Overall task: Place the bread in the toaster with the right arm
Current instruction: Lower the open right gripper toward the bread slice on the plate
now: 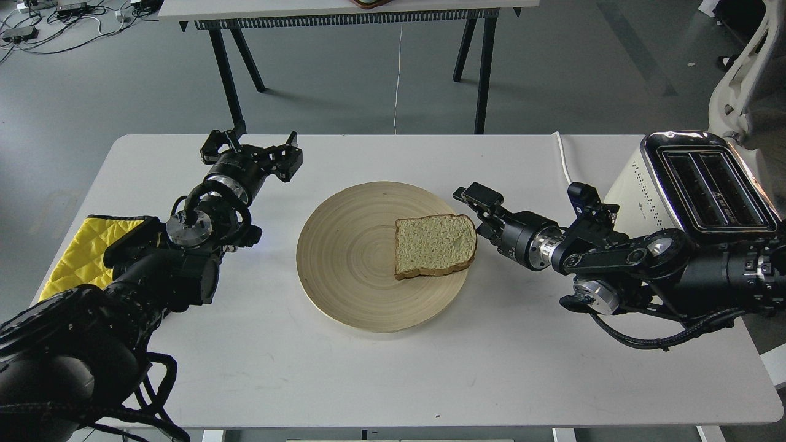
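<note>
Pale tan bread slice (435, 245) lying flat on the right part of a round wooden plate (350, 258).
The black right gripper (478, 212) sits at the slice's right edge; it is open. The cream toaster (694, 184) stands behind the right arm. Farther left, the left gripper (255, 150) is spread open above the white table (430, 368).

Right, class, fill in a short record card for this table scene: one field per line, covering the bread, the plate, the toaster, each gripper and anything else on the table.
bread: one slice lying flat on the right part of the plate
plate: round wooden plate, mid-table
toaster: cream, chrome top, far right, both slots empty
right gripper: at the bread's right edge, not gripping; open
left gripper: open, empty, left of the plate
other: yellow quilted cloth at the table's left edge
</note>
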Motion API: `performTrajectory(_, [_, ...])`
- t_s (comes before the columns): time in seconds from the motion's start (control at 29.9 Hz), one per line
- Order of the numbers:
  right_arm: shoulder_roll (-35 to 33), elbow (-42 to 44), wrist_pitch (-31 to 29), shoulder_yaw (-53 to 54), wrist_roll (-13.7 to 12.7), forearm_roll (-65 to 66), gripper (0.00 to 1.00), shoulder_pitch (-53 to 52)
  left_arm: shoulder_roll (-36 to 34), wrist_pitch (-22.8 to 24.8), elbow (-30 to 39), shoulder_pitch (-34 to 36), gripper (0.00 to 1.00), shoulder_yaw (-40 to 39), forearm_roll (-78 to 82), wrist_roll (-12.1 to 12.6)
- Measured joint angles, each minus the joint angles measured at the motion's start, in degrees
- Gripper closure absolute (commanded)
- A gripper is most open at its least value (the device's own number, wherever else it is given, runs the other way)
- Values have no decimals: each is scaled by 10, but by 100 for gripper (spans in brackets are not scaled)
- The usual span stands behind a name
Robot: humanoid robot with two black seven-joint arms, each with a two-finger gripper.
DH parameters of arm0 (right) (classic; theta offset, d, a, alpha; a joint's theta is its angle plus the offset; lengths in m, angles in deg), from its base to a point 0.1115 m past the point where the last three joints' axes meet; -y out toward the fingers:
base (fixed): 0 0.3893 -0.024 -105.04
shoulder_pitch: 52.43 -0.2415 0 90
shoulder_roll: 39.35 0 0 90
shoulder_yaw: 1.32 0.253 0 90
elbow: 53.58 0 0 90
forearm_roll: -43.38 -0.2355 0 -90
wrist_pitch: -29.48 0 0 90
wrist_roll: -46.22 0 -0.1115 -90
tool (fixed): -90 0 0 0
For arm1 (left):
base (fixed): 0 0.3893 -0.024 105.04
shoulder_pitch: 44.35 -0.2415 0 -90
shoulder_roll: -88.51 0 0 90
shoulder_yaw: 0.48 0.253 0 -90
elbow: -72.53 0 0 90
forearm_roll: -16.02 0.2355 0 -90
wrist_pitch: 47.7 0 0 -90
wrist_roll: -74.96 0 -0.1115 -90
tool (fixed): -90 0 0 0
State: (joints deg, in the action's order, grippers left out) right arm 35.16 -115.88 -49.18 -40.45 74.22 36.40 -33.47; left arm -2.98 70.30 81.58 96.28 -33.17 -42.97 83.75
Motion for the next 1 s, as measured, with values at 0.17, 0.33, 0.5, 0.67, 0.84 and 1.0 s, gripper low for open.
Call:
performTrajectory(0.17, [-5, -4, 0, 0, 0, 6, 1, 0, 0, 0, 0, 0, 0, 0, 0, 0])
performTrajectory(0.33, [-11, -9, 0, 2, 0, 7, 1, -5, 0, 0, 0, 0, 0, 0, 0, 0])
performTrajectory(0.5, [-25, -24, -5, -3, 0, 8, 1, -8, 0, 0, 0, 0, 0, 0, 0, 0])
performTrajectory(0.67, [-27, -26, -4, -8, 0, 9, 2, -2, 0, 0, 0, 0, 0, 0, 0, 0])
performTrajectory(0.84, [-23, -24, -2, -8, 0, 10, 3, 1, 0, 0, 0, 0, 0, 0, 0, 0])
performTrajectory(1.0, [-20, -23, 0, -8, 0, 10, 23, 9, 0, 0, 0, 0, 0, 0, 0, 0])
